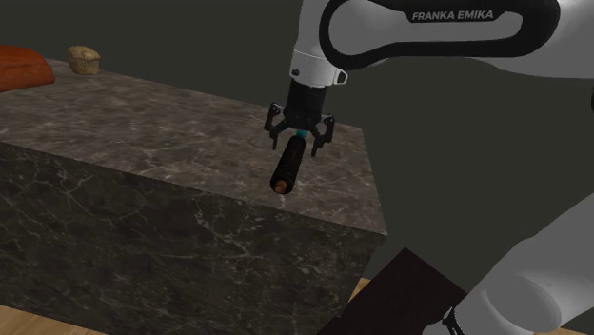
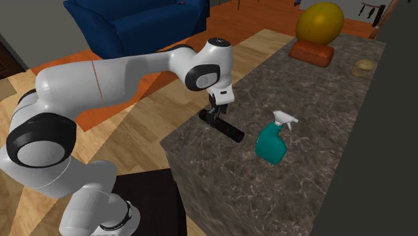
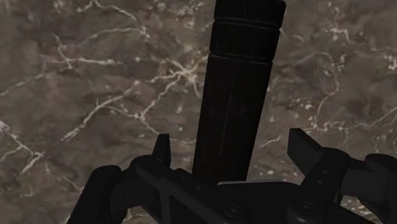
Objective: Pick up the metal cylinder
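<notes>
White arm [image 2: 100, 77], dark joint bands [image 2: 206, 76], pale FRANKA EMIKA lettering [image 1: 452, 15] at upper right, all-black pincer [image 1: 301, 135], small round screws [image 3: 235, 209]

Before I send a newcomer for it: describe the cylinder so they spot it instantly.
On the dark marbled counter, find the end nearest the white arm. A black cylinder lies there between open fingers, beside a teal spray bottle; it alone is slim, dark and lying flat.

"franka emika" on the white arm [image 1: 430, 30]
</notes>
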Robot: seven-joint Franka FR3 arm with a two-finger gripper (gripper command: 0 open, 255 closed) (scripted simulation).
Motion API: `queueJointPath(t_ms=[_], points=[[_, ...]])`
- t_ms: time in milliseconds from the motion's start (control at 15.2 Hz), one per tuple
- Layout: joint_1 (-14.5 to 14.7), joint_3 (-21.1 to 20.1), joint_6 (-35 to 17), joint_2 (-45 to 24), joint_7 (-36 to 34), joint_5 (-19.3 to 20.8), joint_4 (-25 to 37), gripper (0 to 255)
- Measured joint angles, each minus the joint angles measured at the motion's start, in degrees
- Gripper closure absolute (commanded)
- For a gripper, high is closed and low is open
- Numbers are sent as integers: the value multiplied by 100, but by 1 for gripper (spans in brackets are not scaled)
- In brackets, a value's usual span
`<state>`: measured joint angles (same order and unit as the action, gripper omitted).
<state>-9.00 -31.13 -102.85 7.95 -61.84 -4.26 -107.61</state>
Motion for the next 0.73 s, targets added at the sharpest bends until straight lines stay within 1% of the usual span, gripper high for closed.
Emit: queueJointPath(t_ms=[462, 528, 726], points=[[5, -46, -494, -125, -121, 58, -382, 0], [6, -46, -525, -117, -118, 53, -420, 255], [8, -45, -559, -100, -117, 44, -458, 255]])
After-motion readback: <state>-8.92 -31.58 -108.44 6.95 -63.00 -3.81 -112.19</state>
